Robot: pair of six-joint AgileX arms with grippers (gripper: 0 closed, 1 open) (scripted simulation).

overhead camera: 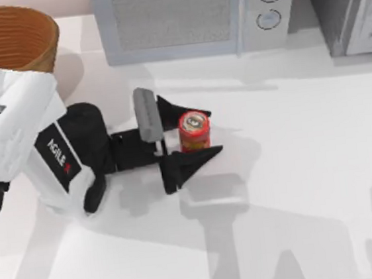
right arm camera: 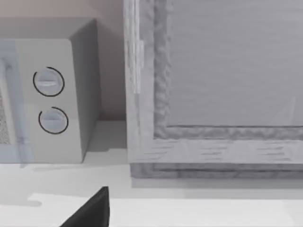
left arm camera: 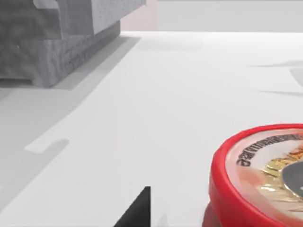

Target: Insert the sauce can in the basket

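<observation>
Sauce can (overhead camera: 194, 131) is seen standing upright on the white table (overhead camera: 297, 188), set between the two black fingers (overhead camera: 190, 164) of the left gripper (overhead camera: 197, 130). The jaws are spread, one finger lying on each side of the can; whether either finger touches the can's wall cannot be told. In the left wrist view the can's red rim and printed lid (left arm camera: 262, 175) are seen very close, with a black fingertip (left arm camera: 137, 210) beside it on the table.

Behind the gripper, the left arm's white housing (overhead camera: 23, 143), lettered AGILEX, is stretched toward the table's left side. Beyond that arm, well apart from the can, the woven wicker basket (overhead camera: 8, 35) is placed at the far left corner; part of its near rim is covered by the arm.

Past the can, at the back of the table, a grey microwave (overhead camera: 193, 15) with two round dials (overhead camera: 270, 4) is found, and to its right a grey cabinet-like box (overhead camera: 351, 5). No object is seen on the open table between the can and the basket apart from the arm itself.

In the right wrist view the microwave's dials (right arm camera: 49, 99) and the grey box (right arm camera: 218, 85) are faced, with a dark fingertip (right arm camera: 92, 210) at the edge; whether the right gripper is spread or closed cannot be told.
</observation>
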